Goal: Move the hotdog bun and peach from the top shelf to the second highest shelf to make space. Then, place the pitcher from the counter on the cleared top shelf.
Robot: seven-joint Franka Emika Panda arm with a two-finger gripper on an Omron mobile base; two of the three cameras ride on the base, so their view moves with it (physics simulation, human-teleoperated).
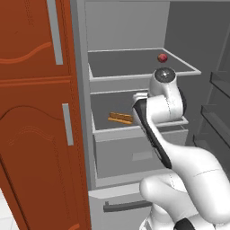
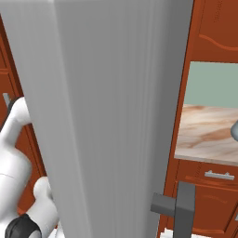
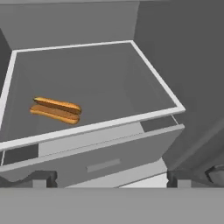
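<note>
**Inspector A:** Start at the claw. What is its condition?

**Inspector B:** In the hand view the gripper (image 3: 109, 177) has its two dark fingertips (image 3: 41, 178) set wide apart at the bottom corners, at about 7 and 5 o'clock. Nothing sits between them. Jaws spread, holding nothing.

**Inspector A:** What lies directly ahead of it?

**Inspector B:** The second shelf (image 3: 94, 127) of the grey fridge interior, seen from above and in front. The hotdog bun (image 3: 55, 110) lies flat on it, at roughly 10 o'clock from the claw, near the pale front edge and toward the left wall. It is apart from the fingers.

**Inspector A:** Confirmed from the base?

**Inspector B:** Yes. The left base view shows the bun (image 1: 120, 118) on that same ledge (image 1: 117, 131), just at 9 o'clock of the arm's dark-and-white wrist, which hides the claw itself.

**Inspector A:** The peach?

**Inspector B:** On the top shelf (image 1: 134, 74), toward its right rear, at about 12 o'clock above the arm's round joint cap. The peach (image 1: 162, 58) rests alone there.

**Inspector A:** And further out?

**Inspector B:** The right base view is largely blocked by the grey fridge door (image 2: 111, 116). At 3 o'clock, the counter (image 2: 207, 132) is visible, with a blue-grey edge of the pitcher (image 2: 234, 132) at the frame border.
</note>
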